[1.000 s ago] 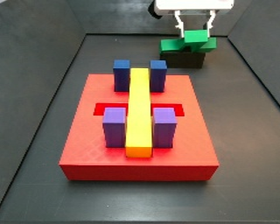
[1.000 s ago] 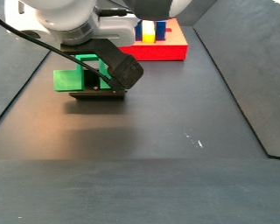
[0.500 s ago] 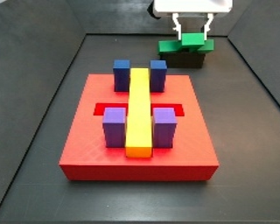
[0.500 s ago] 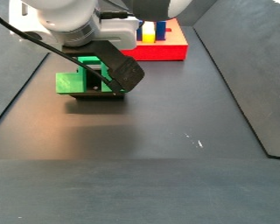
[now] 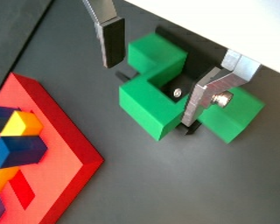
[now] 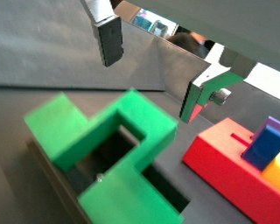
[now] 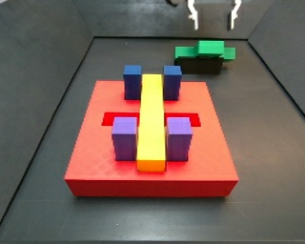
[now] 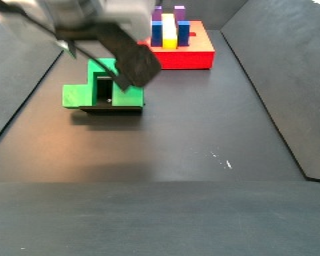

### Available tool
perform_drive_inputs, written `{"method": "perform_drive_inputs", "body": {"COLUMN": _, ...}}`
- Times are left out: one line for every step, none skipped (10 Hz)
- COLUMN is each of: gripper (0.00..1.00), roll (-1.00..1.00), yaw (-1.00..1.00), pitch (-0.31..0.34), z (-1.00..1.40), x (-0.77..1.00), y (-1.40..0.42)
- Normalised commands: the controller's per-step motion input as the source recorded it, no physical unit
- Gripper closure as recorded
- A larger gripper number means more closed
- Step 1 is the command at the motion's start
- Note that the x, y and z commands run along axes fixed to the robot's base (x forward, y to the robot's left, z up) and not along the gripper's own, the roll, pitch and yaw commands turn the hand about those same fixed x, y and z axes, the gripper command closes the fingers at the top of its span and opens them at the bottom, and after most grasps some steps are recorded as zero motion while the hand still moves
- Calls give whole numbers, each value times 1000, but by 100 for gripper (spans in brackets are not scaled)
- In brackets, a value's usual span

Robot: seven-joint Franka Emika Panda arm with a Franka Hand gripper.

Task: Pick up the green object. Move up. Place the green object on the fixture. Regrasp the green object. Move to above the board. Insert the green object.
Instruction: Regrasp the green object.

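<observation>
Now green object (image 7: 201, 50) on fixture (image 7: 200, 65), gripper (image 7: 213, 13) above.

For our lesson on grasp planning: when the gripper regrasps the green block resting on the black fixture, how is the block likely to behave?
The green object looks like solid moulded plastic, so probably stiff. Its flat faces suggest no rolling. It overhangs the small fixture, so a push could tip it. The gripper hangs open above it, and its smooth sides may slip under a weak pinch.

You will find no legible text, label, brand, number or sign on any surface here: the green object (image 5: 166, 92), the fixture (image 7: 200, 65), the board (image 7: 104, 143) and its blocks are plain. The gripper (image 5: 154, 68), fingers spread above the green object, carries no marking either.
</observation>
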Motion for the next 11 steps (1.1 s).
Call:
{"method": "perform_drive_inputs", "body": {"gripper": 0, "roll": 706, "yaw": 0, "pitch": -126, "z": 1000, "x": 140, "y": -106}}
{"method": "perform_drive_inputs", "body": {"gripper": 0, "roll": 923, "yaw": 0, "pitch": -131, "z": 800, "x": 97, "y": -209}}
{"method": "perform_drive_inputs", "body": {"gripper": 0, "roll": 1000, "yaw": 0, "pitch": -91, "z": 586, "x": 74, "y": -223}}
{"method": "perform_drive_inputs", "body": {"gripper": 0, "roll": 1000, "yaw": 0, "pitch": -40, "z": 486, "x": 86, "y": -271}}
{"method": "perform_drive_inputs", "body": {"gripper": 0, "roll": 1000, "yaw": 0, "pitch": 0, "z": 394, "x": 169, "y": -443}}
{"method": "perform_drive_inputs", "body": {"gripper": 0, "roll": 1000, "yaw": 0, "pitch": 0, "z": 346, "x": 177, "y": -477}}
{"method": "perform_drive_inputs", "body": {"gripper": 0, "roll": 1000, "yaw": 0, "pitch": 0, "z": 340, "x": 229, "y": -491}}
{"method": "perform_drive_inputs", "body": {"gripper": 0, "roll": 1000, "yaw": 0, "pitch": 0, "z": 249, "x": 243, "y": -440}}
{"method": "perform_drive_inputs", "body": {"gripper": 0, "roll": 1000, "yaw": 0, "pitch": 0, "z": 143, "x": 249, "y": -380}}
{"method": "perform_drive_inputs", "body": {"gripper": 0, "roll": 1000, "yaw": 0, "pitch": 0, "z": 71, "x": 240, "y": -337}}
{"method": "perform_drive_inputs", "body": {"gripper": 0, "roll": 1000, "yaw": 0, "pitch": 0, "z": 0, "x": 343, "y": -394}}
